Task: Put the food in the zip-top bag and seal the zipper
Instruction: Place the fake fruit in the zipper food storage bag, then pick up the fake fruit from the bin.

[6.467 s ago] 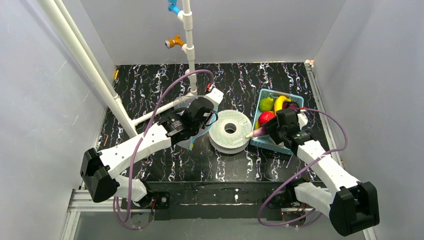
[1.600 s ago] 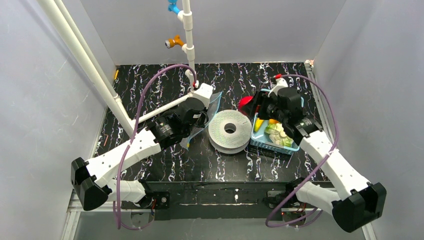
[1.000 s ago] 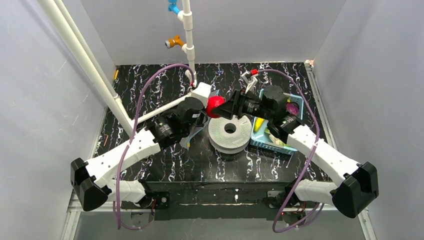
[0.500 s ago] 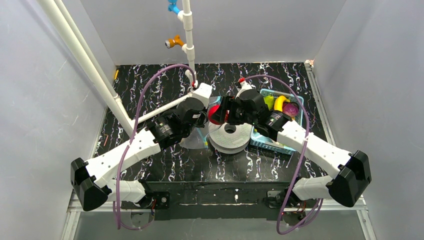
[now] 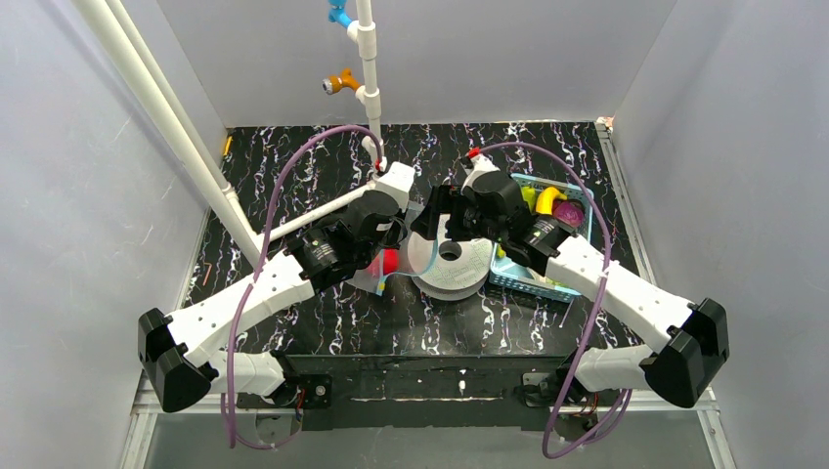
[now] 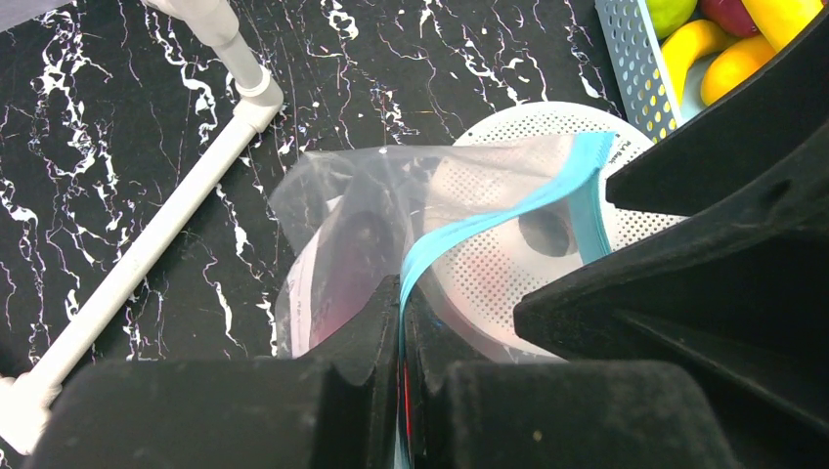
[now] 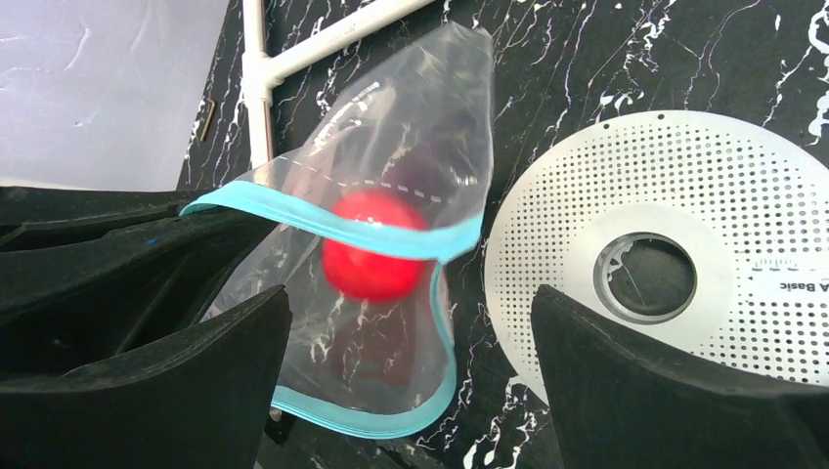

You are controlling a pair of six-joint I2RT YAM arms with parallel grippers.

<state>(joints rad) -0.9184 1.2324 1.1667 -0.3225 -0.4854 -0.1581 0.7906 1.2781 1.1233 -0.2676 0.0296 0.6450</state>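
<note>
Inside zip-top bag (image 7: 411, 166), red apple (image 7: 371, 256), beyond parted right fingers (image 7: 645, 391)

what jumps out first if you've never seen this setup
A bright red apple sits inside the clear zip-top bag, held up left of centre by the left gripper pinching its teal zipper. The right gripper hangs open over the bag's mouth, beside a white perforated disc.

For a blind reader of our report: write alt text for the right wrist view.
A red apple sits inside a clear bag whose teal-edged mouth gapes toward the camera. The open right gripper frames it from both lower corners, beside a white perforated disc on the black table.
</note>
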